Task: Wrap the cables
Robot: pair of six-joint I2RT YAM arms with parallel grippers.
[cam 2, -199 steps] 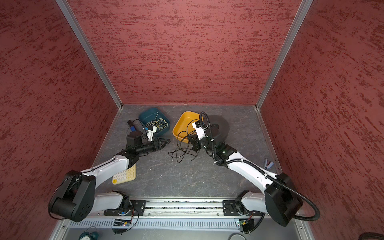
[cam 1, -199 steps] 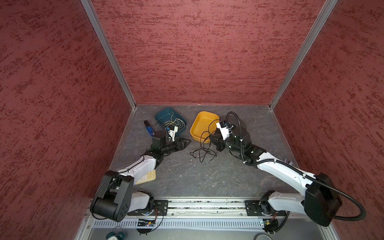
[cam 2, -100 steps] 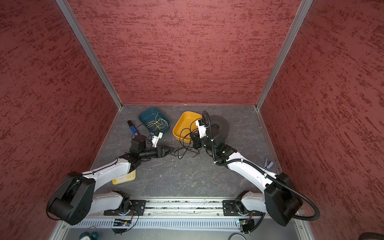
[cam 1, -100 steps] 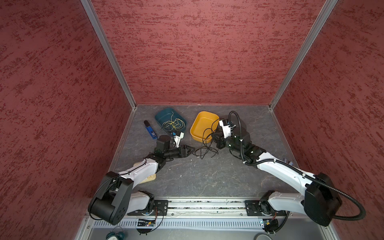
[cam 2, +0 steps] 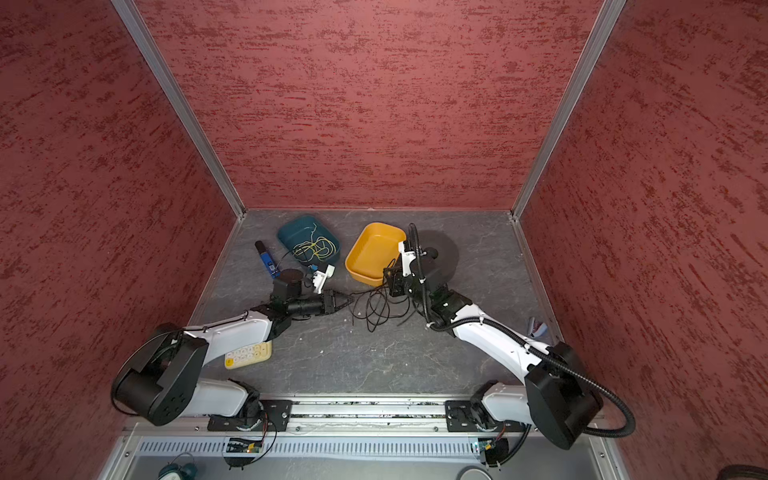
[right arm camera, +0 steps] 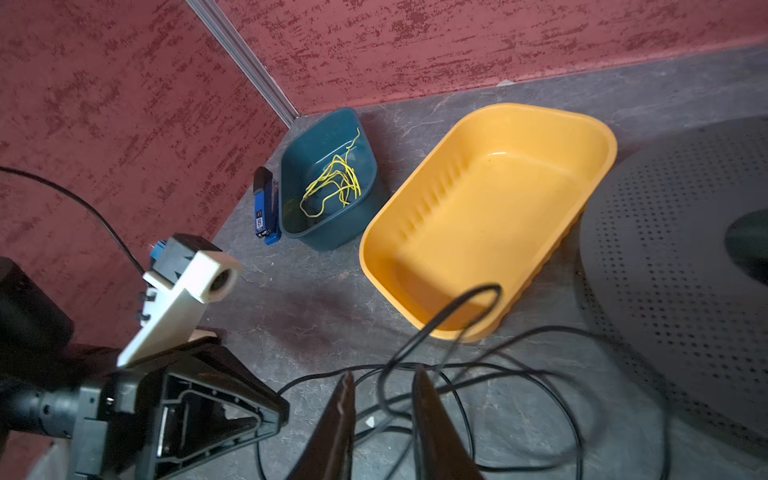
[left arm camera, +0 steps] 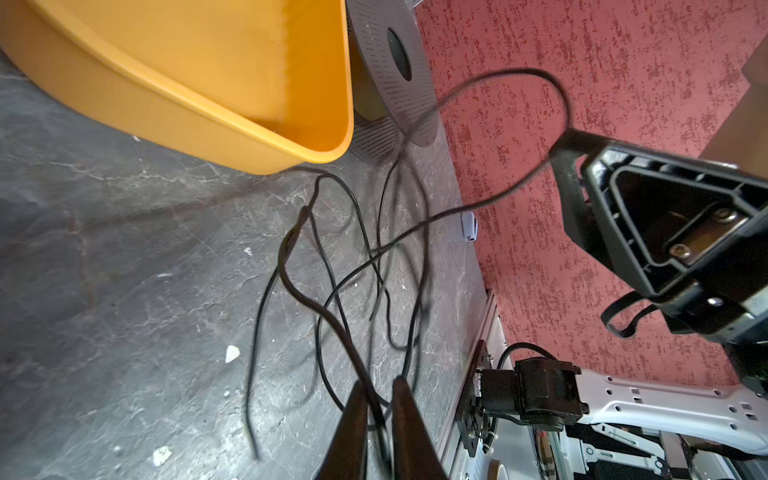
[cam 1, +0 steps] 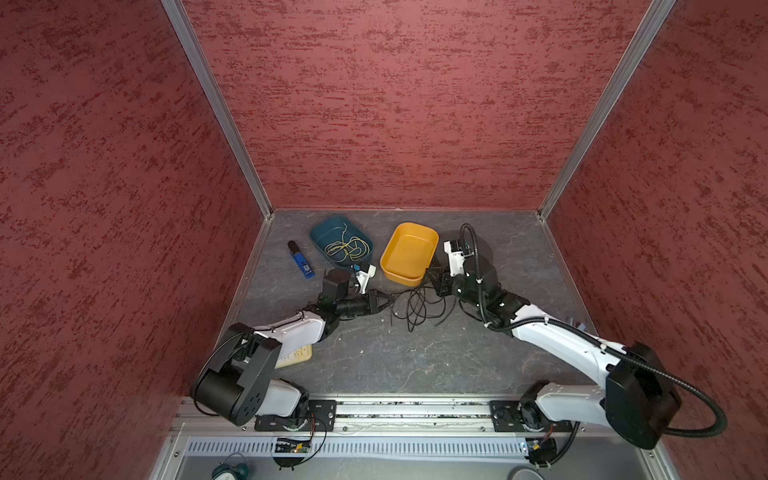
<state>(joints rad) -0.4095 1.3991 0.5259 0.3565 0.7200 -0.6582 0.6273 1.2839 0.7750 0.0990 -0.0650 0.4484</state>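
Nearest us, a cream keypad (cam 2: 248,355) lies on the grey tabletop (cam 1: 395,353), partly under the left arm. Beyond it, the left tool (cam 1: 387,302) has changed most. A second ago it hung only a little way off with its fingers spread, and now it has pinched shut on a strand of the black cable (cam 1: 417,306). In the left wrist view we see that strand running between its two closed fingers. The right tool (right arm camera: 382,374) was clamped tight a second ago. Now its fingers stand a narrow way apart, with a loop of the cable rising between them, and we cannot tell whether the loop touches either finger. The rest of the cable lies in loose tangled loops on the tabletop between the two tools, just in front of the yellow tray (cam 1: 409,253). That tray shows only its own bare floor. To its left the teal tray (cam 1: 328,232) holds a tangle of thin yellow-green wire (cam 1: 348,246). A blue stapler-like thing (cam 1: 300,259) lies on the tabletop just beside the teal tray.
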